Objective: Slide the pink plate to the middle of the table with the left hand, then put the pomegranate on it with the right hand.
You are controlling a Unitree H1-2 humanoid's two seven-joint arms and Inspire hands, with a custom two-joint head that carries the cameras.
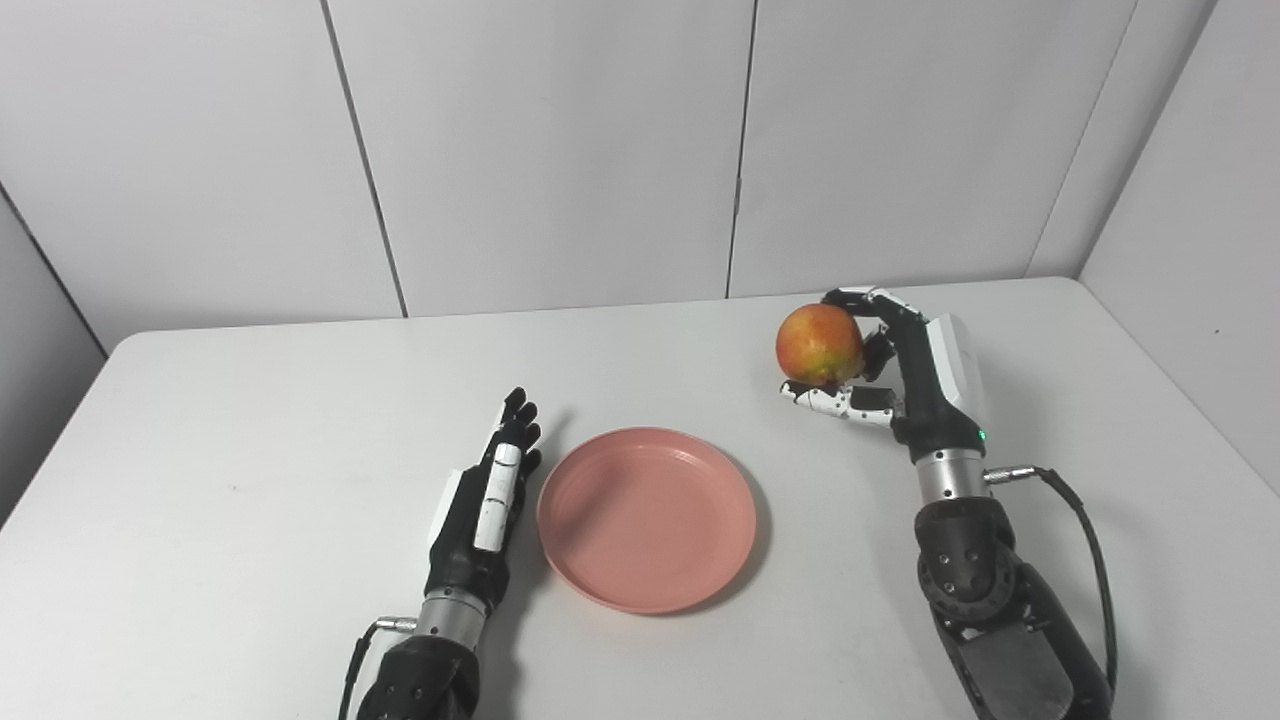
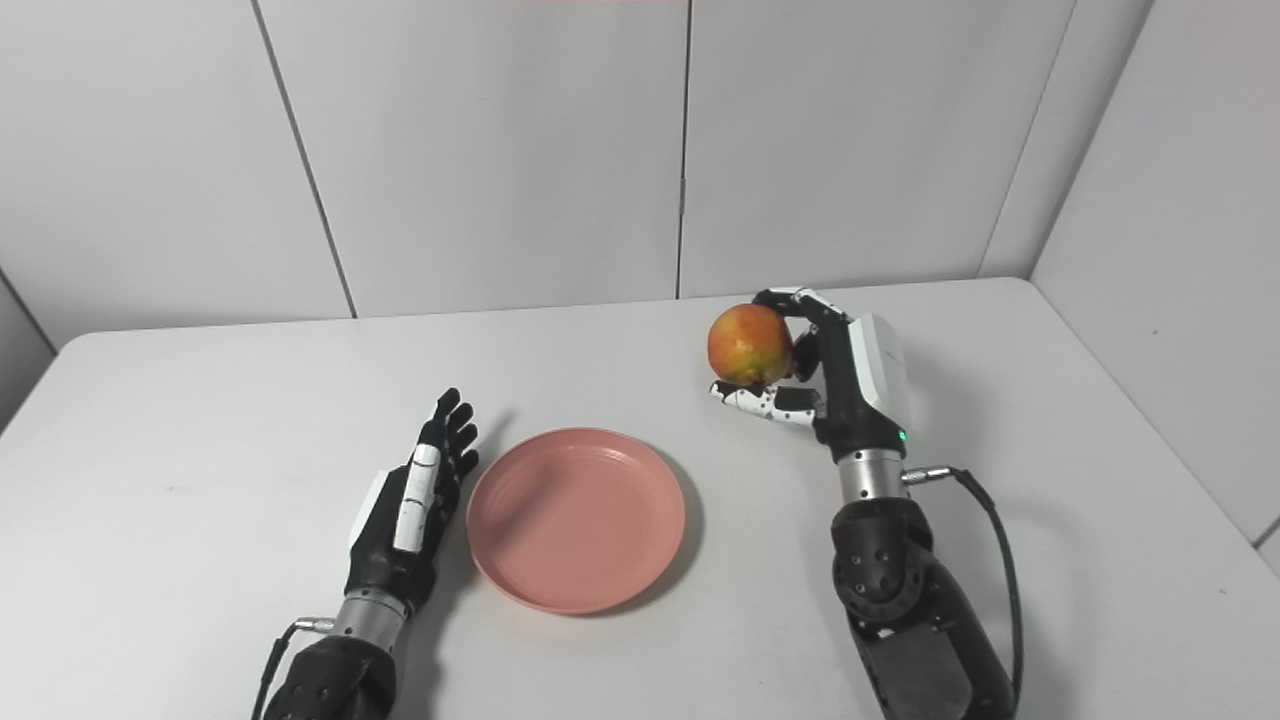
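Holding the pomegranate (image 1: 819,344) right of centre in the left eye view, the right hand (image 1: 890,375) has its fingers wrapped round the fruit, seemingly lifted off the table (image 1: 250,420). The plate (image 1: 647,518) lies at lower centre, with the left hand (image 1: 490,500) flat just beside its left rim, fingers straight and holding nothing.

From the right eye view the plate (image 2: 577,519) sits left of centre and the pomegranate (image 2: 750,344) up and right of it (well apart). The slide looks done; placing is in hand. Next, carry the fruit leftward and down over the plate, then release.
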